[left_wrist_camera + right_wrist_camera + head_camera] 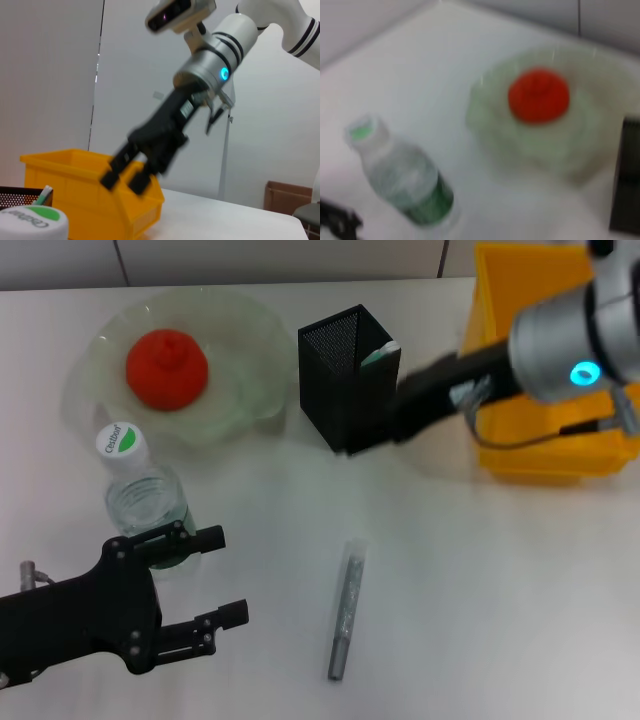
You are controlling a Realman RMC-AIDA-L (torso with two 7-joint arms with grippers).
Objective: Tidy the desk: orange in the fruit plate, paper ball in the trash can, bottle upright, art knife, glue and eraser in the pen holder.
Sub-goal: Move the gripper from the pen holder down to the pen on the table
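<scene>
The orange [167, 368] lies in the green fruit plate [250, 325]. The clear bottle [140, 490] stands upright, white cap on top, just beyond the upper finger of my left gripper [222, 575], which is open and empty. The grey art knife [347, 610] lies flat on the table. The black mesh pen holder [345, 380] holds a white-green item [380, 352]. My right gripper [122, 180] is open and empty, beside the pen holder's right side. The right wrist view shows the bottle [402, 185] and the orange [538, 95]. The paper ball is out of view.
The yellow trash bin [545, 455] stands at the right, behind my right arm; it also shows in the left wrist view [90, 200]. The bottle cap [32, 222] sits low in the left wrist view.
</scene>
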